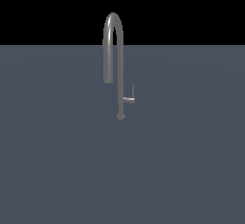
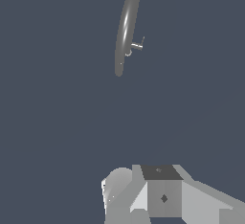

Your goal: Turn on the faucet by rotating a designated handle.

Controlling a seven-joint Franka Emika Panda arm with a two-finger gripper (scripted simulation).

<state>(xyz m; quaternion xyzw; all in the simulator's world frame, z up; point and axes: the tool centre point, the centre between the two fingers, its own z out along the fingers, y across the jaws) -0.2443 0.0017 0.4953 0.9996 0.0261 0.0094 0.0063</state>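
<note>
The tap (image 1: 114,50) stood alone on the flat grey floor (image 1: 57,170) with its little handle (image 1: 129,98) sticking out low on the stem, and the gripper (image 2: 158,194) hung far above it, probably to line up, its jaws too hidden to tell.

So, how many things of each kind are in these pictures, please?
Faucet: 1
Handle on its stem: 1
Robot gripper, seen only in the wrist view: 1
Total: 3
</note>
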